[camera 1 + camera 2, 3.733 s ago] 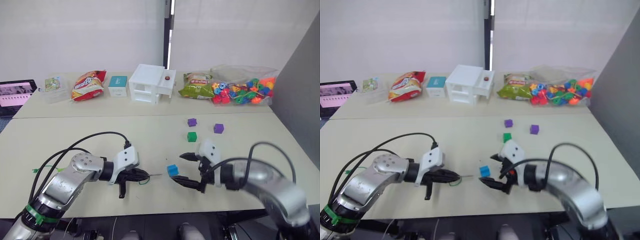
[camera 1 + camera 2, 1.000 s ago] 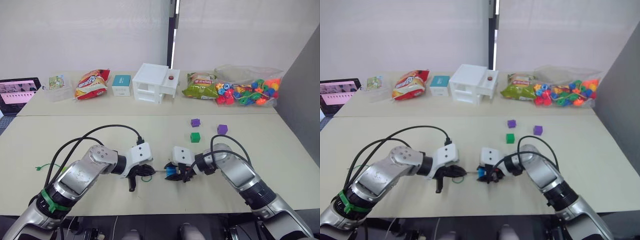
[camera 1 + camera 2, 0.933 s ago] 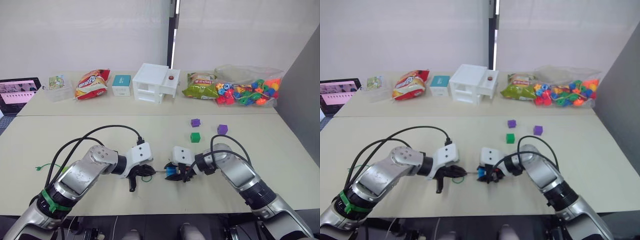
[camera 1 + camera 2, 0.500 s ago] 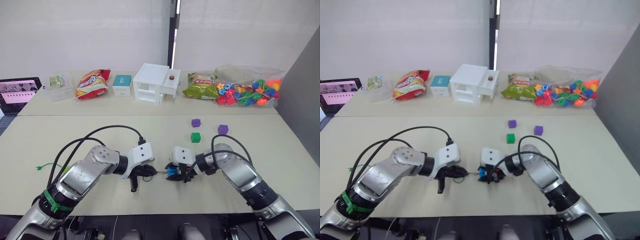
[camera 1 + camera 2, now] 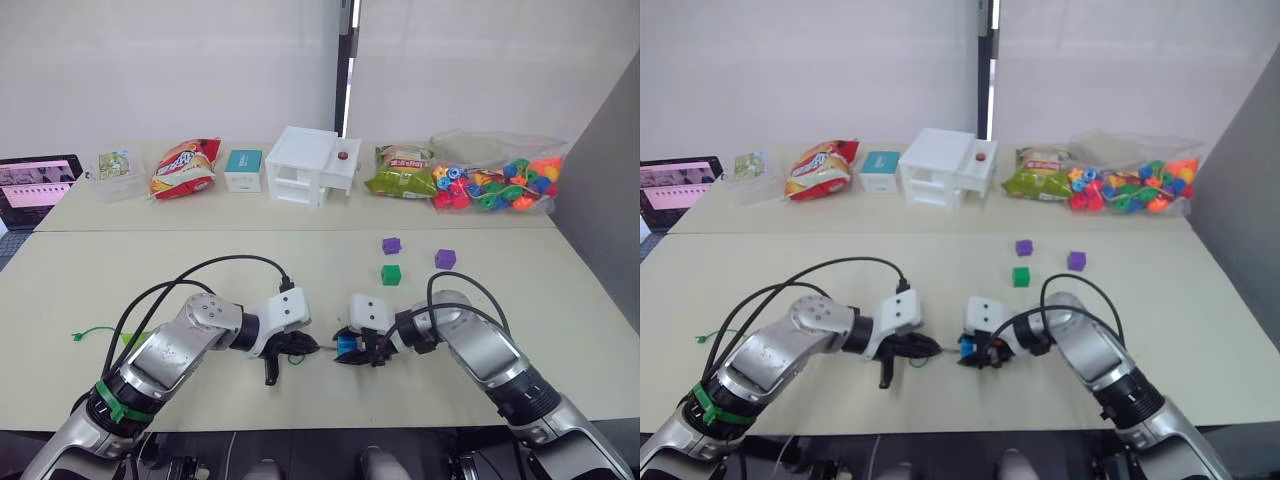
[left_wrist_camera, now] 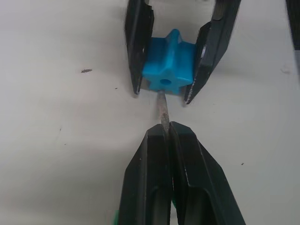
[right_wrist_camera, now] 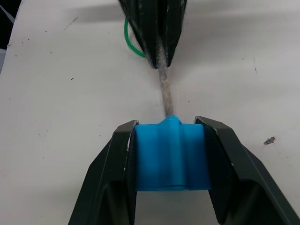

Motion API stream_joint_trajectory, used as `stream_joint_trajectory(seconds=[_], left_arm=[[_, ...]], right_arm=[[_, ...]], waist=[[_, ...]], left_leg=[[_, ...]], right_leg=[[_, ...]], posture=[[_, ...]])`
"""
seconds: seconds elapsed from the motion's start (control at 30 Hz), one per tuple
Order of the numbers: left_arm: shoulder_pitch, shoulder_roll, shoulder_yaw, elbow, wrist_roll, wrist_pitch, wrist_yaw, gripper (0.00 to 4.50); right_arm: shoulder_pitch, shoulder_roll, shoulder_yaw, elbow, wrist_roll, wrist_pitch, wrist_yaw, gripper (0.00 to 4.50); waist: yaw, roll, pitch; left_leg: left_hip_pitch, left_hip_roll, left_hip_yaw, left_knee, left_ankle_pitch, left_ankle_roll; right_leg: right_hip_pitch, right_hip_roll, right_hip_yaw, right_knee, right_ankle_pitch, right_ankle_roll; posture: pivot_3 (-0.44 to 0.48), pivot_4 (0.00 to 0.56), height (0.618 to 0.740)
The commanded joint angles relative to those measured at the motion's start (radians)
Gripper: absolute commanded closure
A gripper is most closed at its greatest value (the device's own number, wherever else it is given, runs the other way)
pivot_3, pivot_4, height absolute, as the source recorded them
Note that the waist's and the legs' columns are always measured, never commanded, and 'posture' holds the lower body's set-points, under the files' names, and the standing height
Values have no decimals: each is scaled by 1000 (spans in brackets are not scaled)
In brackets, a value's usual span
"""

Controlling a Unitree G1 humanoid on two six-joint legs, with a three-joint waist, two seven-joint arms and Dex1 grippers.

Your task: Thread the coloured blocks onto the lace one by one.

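- We see the blue flower-shaped block near the front edge of the table, squeezed between the two black fingers of the right gripper, which presses on its two opposite sides.
- We see the lace's stiff tip reaching right up to the block's face just below its small round hole; whether it has entered we cannot tell.
- The left gripper has its fingers pinched together on that tip, with no gap between them, and it faces the right gripper at close range.
- A small loop of the bright green lace curls on the table just on the near side of the left gripper's fingers; a further green strand lies well off to the left on the table.
- Farther back on the right half of the table we see the dark green cube, with one purple cube just behind it and another purple cube to its right, all apart from each other.
- Along the back of the table stand a white box, snack bags and a clear bag of mixed beads.
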Motion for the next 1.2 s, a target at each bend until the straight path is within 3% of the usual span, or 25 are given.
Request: stream_joint_trajectory(seconds=[0.03,0.37,1.2], left_arm=[[1,13,18,-15,-10,-56,-35,4500],[28,64,79,3,-25,-84,-54,4500],[54,3,69,-12,-42,-99,-38,4500]], right_arm=[[3,11,11,22,18,-30,16,3110],[-2,-7,15,96,-10,-91,42,3110],[-7,1,15,85,-5,-73,44,3110]], waist=[[-1,0,0],[-1,0,0],[-1,0,0]], left_leg=[[0,0,0,0,0,0],[2,0,0,0,0,0],[3,0,0,0,0,0]], right_leg=[[0,0,0,0,0,0],[1,0,0,0,0,0],[2,0,0,0,0,0]], posture=[[0,150,740],[0,150,740],[0,150,740]])
